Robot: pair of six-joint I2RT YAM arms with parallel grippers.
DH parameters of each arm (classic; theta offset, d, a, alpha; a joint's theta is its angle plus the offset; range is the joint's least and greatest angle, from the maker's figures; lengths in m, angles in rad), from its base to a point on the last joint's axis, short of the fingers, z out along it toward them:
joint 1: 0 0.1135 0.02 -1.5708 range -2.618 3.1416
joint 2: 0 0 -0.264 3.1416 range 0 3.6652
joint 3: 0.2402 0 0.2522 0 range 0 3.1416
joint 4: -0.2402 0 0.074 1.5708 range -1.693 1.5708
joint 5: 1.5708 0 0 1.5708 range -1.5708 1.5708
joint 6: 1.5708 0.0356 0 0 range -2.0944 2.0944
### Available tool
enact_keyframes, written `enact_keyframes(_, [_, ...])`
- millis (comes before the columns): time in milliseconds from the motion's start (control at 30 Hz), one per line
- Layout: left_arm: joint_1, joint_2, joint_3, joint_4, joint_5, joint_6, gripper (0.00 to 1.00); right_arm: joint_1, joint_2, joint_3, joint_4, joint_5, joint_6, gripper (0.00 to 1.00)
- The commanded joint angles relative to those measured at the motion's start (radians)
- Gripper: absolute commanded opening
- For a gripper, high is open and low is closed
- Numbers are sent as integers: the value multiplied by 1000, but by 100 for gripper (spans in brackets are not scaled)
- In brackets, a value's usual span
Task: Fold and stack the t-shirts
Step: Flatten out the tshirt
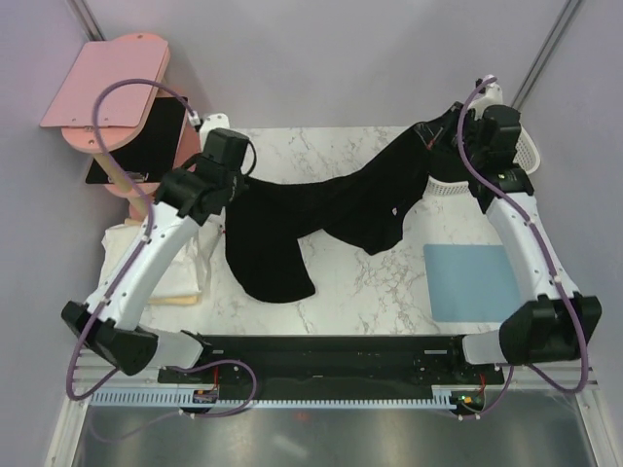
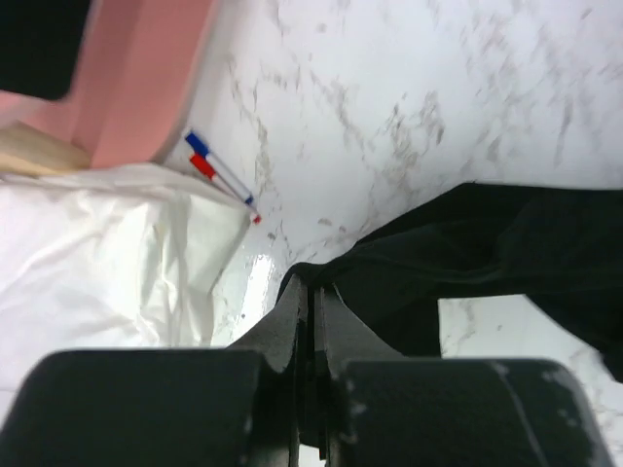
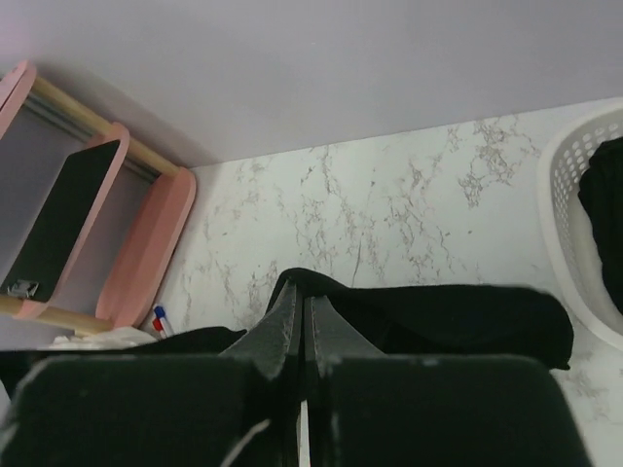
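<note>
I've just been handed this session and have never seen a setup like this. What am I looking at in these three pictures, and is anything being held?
The machine is two robot arms bolted at the near edge of a marble table. The wide picture comes from a fixed camera above and behind the arms. The other two come from a camera on each wrist, looking along that arm's own claw.

One black t-shirt stretches across the table. The left claw is shut on its left end. The right claw is shut on its right end, near a white basket with more black cloth inside.

Also there are a pale blue mat, a pink shelf carrying a flat black rectangle, and white sheeting at the left.
</note>
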Motion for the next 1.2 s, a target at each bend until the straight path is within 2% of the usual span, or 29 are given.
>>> enact_keyframes(0, [4,-103,113,-79,-28,86,2,41,-203,54,-166,92,-174,0])
enact_keyframes(200, [3,-233,234,-135,-1,147,2,52,-526,55,-253,210,-219,0])
enact_keyframes(367, [3,-344,302,-154,30,189,2,52,-680,114,-325,224,-231,0])
enact_keyframes(500, [3,-374,435,-243,99,192,2,51,-763,219,-370,219,-229,0])
enact_keyframes(667, [3,-411,571,-306,163,219,2,51,-791,310,-430,202,-214,0])
enact_keyframes(800, [3,-353,726,-343,138,255,2,51,-775,347,-451,210,-206,0])
enact_keyframes(967, [3,-235,727,-327,98,275,2,51,-697,327,-450,273,-200,0])
enact_keyframes(1167, [22,-37,624,-263,59,288,2,52,-481,238,-364,284,-199,0])
